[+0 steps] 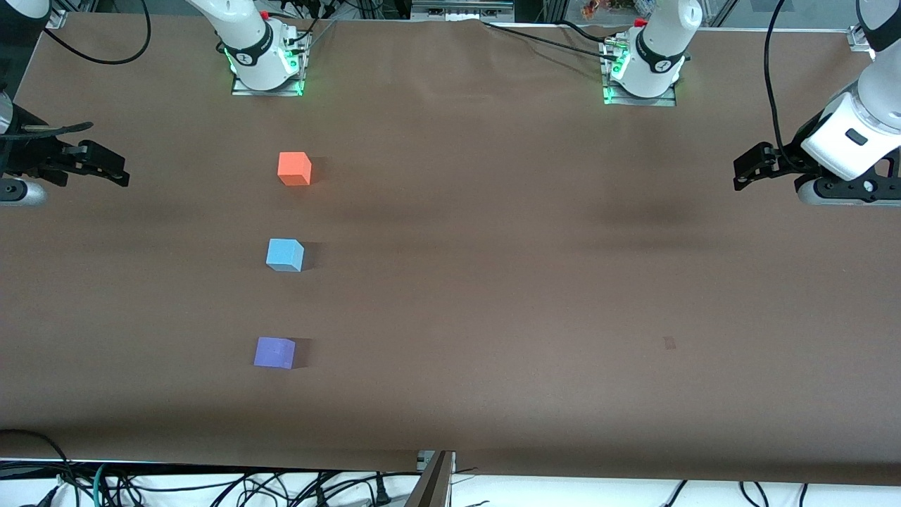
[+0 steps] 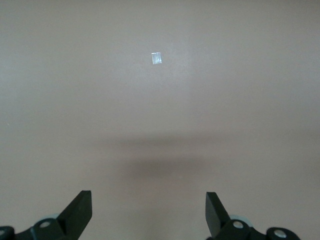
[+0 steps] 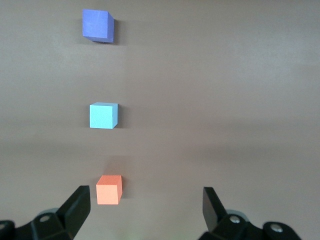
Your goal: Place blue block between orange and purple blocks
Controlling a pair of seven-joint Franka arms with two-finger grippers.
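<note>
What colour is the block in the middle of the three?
Light blue; the middle block shows best in the front view.

The brown table (image 1: 493, 211) carries a line of orange block (image 1: 294, 169), blue block (image 1: 285, 255), purple block (image 1: 274, 353).

Three small matte cubes of equal size sit flat on the counter in a line, well apart, toward the right arm's end. The orange block (image 1: 294, 169) lies farthest from the front camera, the purple block (image 1: 274, 353) nearest, and the light sky-blue block (image 1: 285, 255) between them.
</note>
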